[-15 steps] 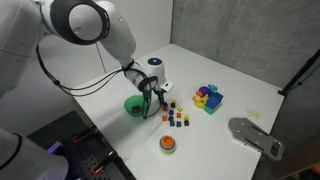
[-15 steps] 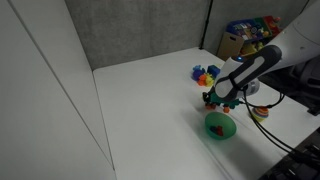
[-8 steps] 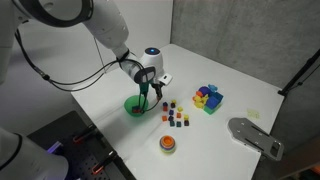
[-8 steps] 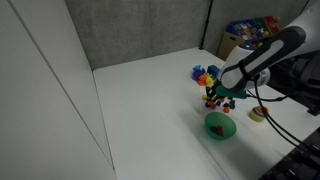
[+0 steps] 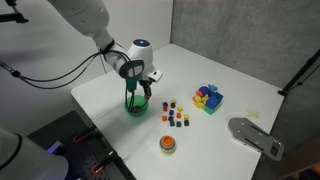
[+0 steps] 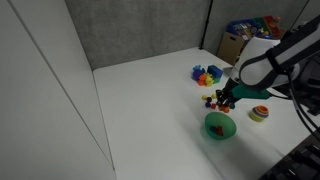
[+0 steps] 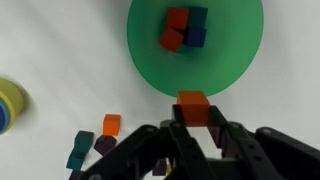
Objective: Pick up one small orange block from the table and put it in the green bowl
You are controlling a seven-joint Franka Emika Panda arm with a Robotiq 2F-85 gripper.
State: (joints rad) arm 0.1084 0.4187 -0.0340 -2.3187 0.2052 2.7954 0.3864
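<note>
Low in the wrist view, the gripper (image 7: 193,122) pinched a light, rigid orange block (image 7: 192,100) by its flat sides, just below the green bowl (image 7: 145,55).

Orange blk (image 7: 192,104) held at green bowl (image 7: 148,55) rim

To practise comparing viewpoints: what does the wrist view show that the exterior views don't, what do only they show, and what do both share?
Wrist only: the small orange cube held in the pincer, and four small cubes in the round bright-green bowl. Exterior only: the white robot arm and the pile of larger coloured blocks. Shared: the bowl and loose small cubes on the white table.
</note>
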